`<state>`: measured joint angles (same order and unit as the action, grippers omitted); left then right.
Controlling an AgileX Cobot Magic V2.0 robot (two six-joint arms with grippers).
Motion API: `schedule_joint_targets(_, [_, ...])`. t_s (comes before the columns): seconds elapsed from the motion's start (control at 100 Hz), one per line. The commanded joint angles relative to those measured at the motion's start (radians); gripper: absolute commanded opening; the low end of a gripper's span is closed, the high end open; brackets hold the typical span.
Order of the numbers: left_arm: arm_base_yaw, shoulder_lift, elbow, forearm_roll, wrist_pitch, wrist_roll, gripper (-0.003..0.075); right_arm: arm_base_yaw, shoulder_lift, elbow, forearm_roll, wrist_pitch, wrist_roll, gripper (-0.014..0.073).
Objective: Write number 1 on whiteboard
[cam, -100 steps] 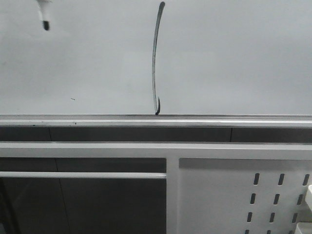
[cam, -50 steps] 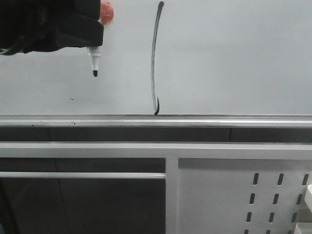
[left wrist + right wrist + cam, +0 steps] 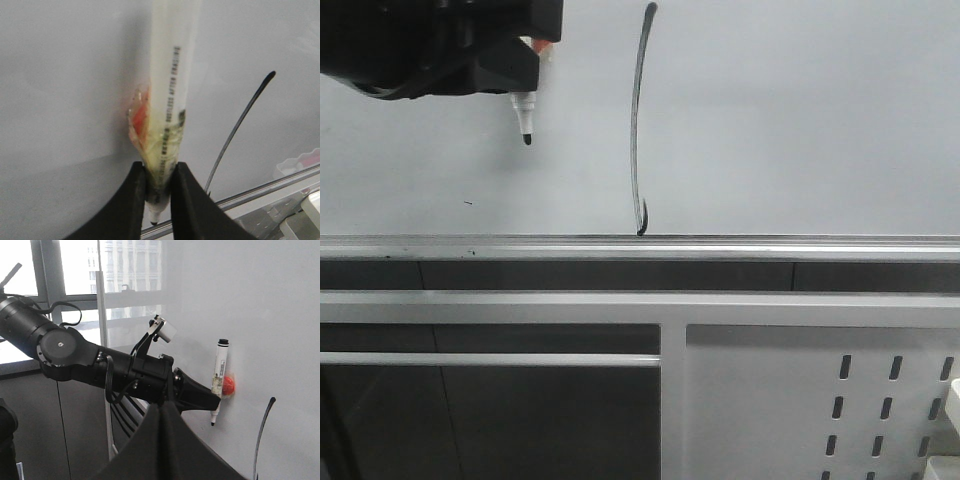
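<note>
One number 1, a single dark stroke, runs down the whiteboard to its silver rail. Left of that stroke, the left gripper has its jaws clamped on one marker, tip down. The right gripper has its jaws pressed together, holding nothing.

We identify the setting as an office or lab test area inside a tall building. A large glossy whiteboard with a silver metal rail along its lower edge fills the front view. Below it we see a white metal frame and a white perforated panel with slotted holes. In the right wrist view, windows behind the black robot arm show neighbouring high-rise buildings, and grey cabinet doors stand beneath the sill.
</note>
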<state>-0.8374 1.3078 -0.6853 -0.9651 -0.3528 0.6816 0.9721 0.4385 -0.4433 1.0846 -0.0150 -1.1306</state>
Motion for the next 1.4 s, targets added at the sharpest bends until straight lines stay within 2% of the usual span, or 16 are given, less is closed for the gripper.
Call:
schedule_joint_targets(0.0, [0.014,-0.005,-0.058,0.018,-0.061,-0.014,-0.002,-0.006,0.001,-0.026,0.003,-0.039,-0.007,-0.0058])
schedule_joint_targets(0.33, [0.014,0.013,-0.086,0.018,-0.036,-0.014,-0.002,-0.006,0.001,-0.026,0.007,-0.026,-0.007,-0.0058])
schedule_joint_targets(0.55, [0.014,-0.012,-0.086,-0.005,0.177,-0.014,-0.002,-0.006,0.001,-0.023,0.022,-0.013,-0.007,-0.0058])
schedule_joint_targets(0.71, [0.021,-0.019,-0.086,-0.087,0.195,-0.014,-0.002,-0.006,0.001,-0.009,0.034,-0.011,-0.007,-0.0058])
schedule_joint_targets(0.82, [0.051,-0.02,-0.086,-0.15,0.207,-0.014,-0.002,-0.006,0.001,0.005,0.061,-0.002,-0.007,-0.0058])
schedule_joint_targets(1.03, [0.106,-0.036,-0.088,-0.15,0.228,-0.014,-0.002,-0.006,0.001,0.011,0.062,0.025,-0.007,-0.0058])
schedule_joint_targets(1.39, [0.214,-0.03,-0.159,-0.142,0.372,-0.014,-0.002,-0.006,0.001,0.011,0.062,0.023,-0.007,-0.0058])
